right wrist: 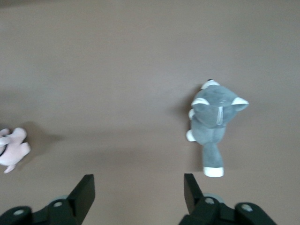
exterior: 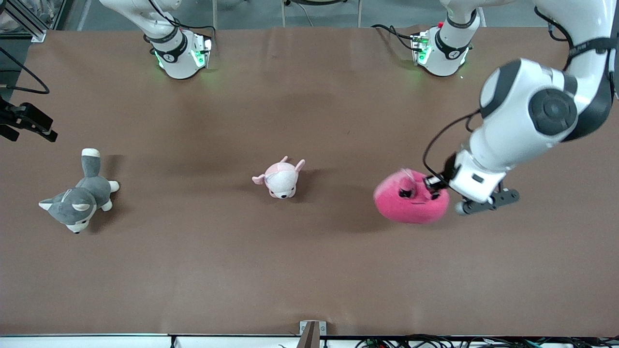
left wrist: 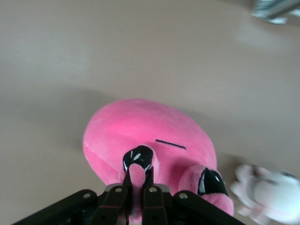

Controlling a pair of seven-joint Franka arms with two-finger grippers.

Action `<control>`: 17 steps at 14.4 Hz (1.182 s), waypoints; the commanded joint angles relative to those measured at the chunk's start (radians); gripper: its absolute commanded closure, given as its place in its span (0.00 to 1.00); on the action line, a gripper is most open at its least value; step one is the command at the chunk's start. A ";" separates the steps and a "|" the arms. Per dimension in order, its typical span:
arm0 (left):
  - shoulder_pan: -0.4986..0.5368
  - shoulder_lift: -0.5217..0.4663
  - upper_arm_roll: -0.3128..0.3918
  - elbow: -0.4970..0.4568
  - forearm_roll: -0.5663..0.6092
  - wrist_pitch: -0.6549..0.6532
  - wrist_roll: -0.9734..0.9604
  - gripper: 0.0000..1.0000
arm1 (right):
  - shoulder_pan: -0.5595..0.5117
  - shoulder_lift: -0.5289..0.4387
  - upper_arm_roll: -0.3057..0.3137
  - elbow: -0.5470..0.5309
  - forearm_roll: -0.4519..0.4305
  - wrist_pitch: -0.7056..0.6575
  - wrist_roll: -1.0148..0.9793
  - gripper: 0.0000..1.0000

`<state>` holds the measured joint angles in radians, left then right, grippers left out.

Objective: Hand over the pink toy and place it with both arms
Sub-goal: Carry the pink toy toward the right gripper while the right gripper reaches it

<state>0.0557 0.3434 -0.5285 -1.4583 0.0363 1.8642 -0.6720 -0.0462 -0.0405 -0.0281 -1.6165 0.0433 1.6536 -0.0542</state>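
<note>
From the front, the left tool [exterior: 432, 186] is clamped on the pink toy [exterior: 406, 198] at the left arm's end of the tabletop [exterior: 309, 270]; no writing is readable. Its wrist view shows fingers [left wrist: 151, 187] pinching a pink nub. The right wrist view shows the right tool [right wrist: 138, 192] spread open above the tabletop near a grey dog plush [right wrist: 213, 124].

A grey-and-white dog plush [exterior: 80, 198] is lying toward the right arm's end of the brown surface [exterior: 193, 270]; a pale pink-and-white plush [exterior: 280, 179] is sitting mid-surface.
</note>
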 commanded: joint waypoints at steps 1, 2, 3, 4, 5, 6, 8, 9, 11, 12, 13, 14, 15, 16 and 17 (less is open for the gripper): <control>-0.004 0.023 -0.114 0.062 -0.065 -0.010 -0.055 1.00 | 0.011 -0.002 -0.004 -0.002 0.139 -0.031 0.014 0.27; -0.032 0.043 -0.135 0.096 -0.088 -0.005 -0.101 1.00 | 0.009 -0.001 -0.004 -0.002 0.188 -0.035 0.026 0.31; -0.096 0.063 -0.133 0.136 -0.091 0.012 -0.175 1.00 | 0.014 -0.001 -0.004 -0.003 0.226 -0.037 0.031 0.32; -0.127 0.083 -0.133 0.169 -0.092 0.042 -0.229 1.00 | 0.025 0.001 -0.003 -0.003 0.262 -0.041 0.031 0.33; -0.163 0.098 -0.134 0.197 -0.093 0.073 -0.280 1.00 | 0.041 0.004 -0.004 -0.003 0.309 -0.052 0.033 0.33; -0.204 0.114 -0.133 0.217 -0.095 0.111 -0.338 1.00 | 0.046 0.008 -0.003 -0.005 0.352 -0.057 0.033 0.33; -0.272 0.150 -0.139 0.255 -0.108 0.191 -0.391 1.00 | 0.071 0.019 -0.004 -0.005 0.432 -0.077 0.037 0.33; -0.311 0.164 -0.133 0.266 -0.125 0.237 -0.434 1.00 | 0.089 0.022 -0.003 -0.005 0.450 -0.075 0.057 0.34; -0.368 0.196 -0.133 0.266 -0.127 0.376 -0.535 1.00 | 0.117 0.025 -0.004 -0.003 0.507 -0.074 0.108 0.34; -0.399 0.215 -0.131 0.272 -0.127 0.427 -0.553 1.00 | 0.129 0.025 -0.003 -0.003 0.533 -0.068 0.123 0.34; -0.414 0.229 -0.131 0.273 -0.127 0.461 -0.563 1.00 | 0.143 0.036 -0.004 0.000 0.565 -0.063 0.135 0.34; -0.442 0.238 -0.128 0.273 -0.125 0.496 -0.595 1.00 | 0.150 0.047 -0.003 0.000 0.608 -0.063 0.143 0.34; -0.464 0.261 -0.123 0.273 -0.125 0.532 -0.631 1.00 | 0.152 0.063 -0.004 0.000 0.660 -0.061 0.143 0.34; -0.488 0.270 -0.116 0.273 -0.125 0.559 -0.653 1.00 | 0.154 0.079 -0.004 0.000 0.694 -0.060 0.140 0.34; -0.503 0.273 -0.102 0.273 -0.127 0.570 -0.665 1.00 | 0.160 0.086 -0.003 0.000 0.698 -0.042 0.140 0.34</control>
<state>-0.4082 0.5881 -0.6529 -1.2310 -0.0752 2.4086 -1.3061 0.1015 0.0205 -0.0226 -1.6176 0.6917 1.5917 0.0751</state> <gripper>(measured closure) 0.903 0.335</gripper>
